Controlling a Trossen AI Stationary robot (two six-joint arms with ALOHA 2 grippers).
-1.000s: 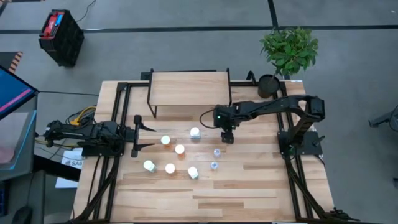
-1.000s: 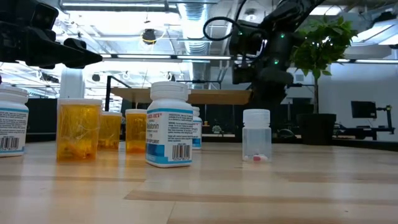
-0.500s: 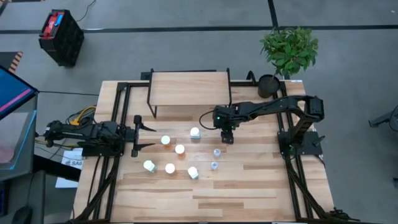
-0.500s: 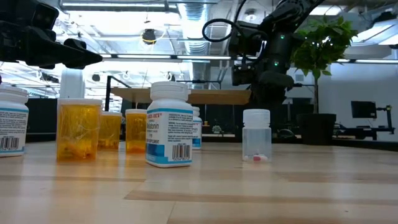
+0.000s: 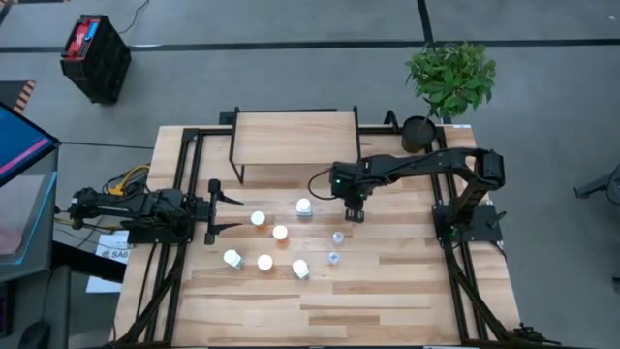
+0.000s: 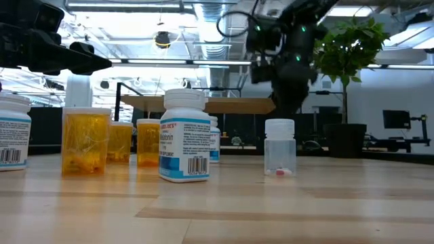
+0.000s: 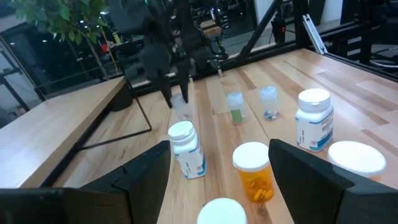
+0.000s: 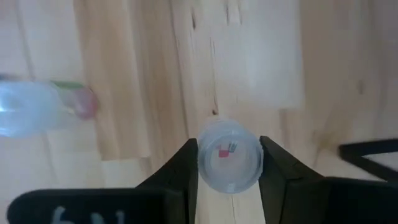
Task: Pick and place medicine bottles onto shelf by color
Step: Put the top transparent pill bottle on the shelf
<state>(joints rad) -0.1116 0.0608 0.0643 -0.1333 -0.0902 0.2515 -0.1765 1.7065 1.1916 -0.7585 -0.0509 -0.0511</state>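
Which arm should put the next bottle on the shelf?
Right. Its gripper already clasps a clear bottle just in front of the shelf; the left gripper waits open at the table's left side.

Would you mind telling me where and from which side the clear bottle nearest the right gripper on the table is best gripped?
From straight above, I would judge: the clear bottle stands upright with open table around it, so the fingers can close across its round body just under the cap. The right gripper already holds another clear bottle that way.
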